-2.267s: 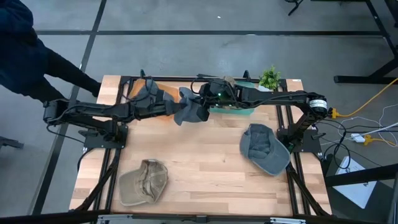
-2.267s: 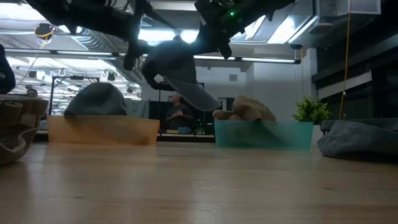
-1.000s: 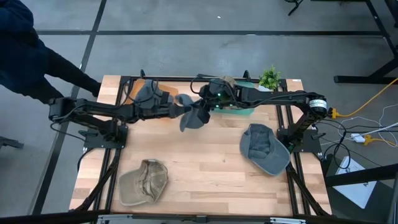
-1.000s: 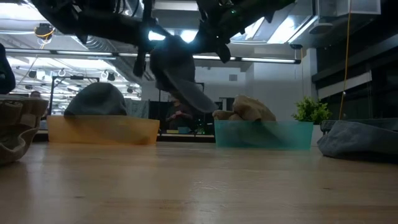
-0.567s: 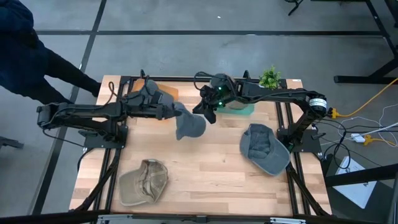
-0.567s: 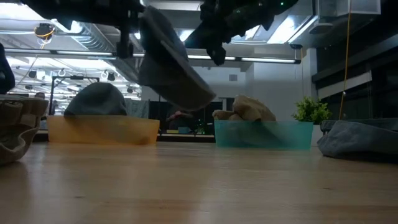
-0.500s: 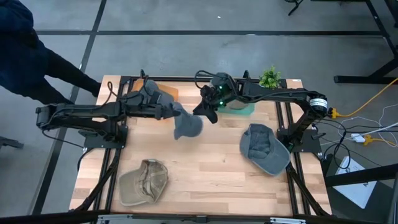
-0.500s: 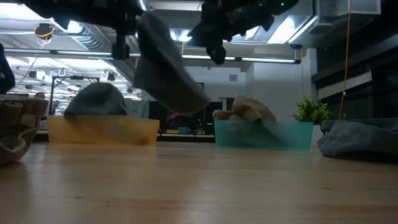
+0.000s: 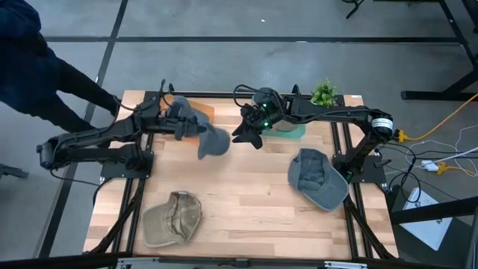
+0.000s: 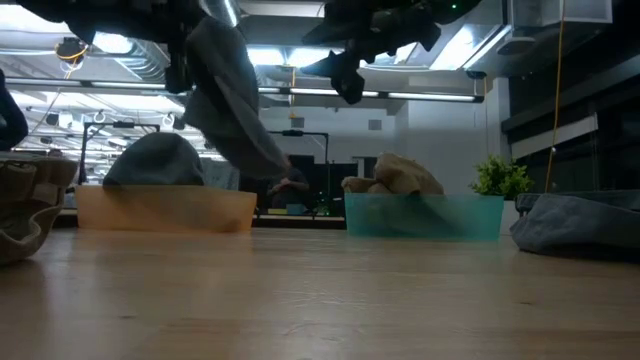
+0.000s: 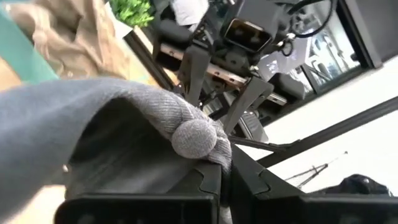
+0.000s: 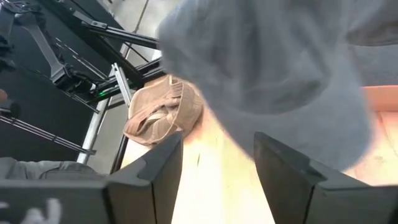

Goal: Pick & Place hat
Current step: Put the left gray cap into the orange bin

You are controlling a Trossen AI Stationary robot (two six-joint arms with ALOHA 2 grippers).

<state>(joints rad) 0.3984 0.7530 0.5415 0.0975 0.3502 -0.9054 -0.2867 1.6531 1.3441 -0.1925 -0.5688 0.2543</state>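
Overhead view straight down, low view level across the table (image 10: 320, 300), both wrist views close on the grey hat (image 9: 212, 142).

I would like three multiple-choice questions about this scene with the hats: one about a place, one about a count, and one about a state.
1. Where does the tan cap lie?
A. in the teal bin
B. on the table, near front left corner
C. on the plant

2. How many hats lie directly on the table top?
A. two
B. four
C. none

3. The right pincer is:
A. shut on a hat
B. open, holding nothing
C. out of view

Answers: 1 B, the high view shows it there. 2 A, the tan cap and a grey cap. 3 B, its fingers stand apart while the left pincer alone holds the grey hat.
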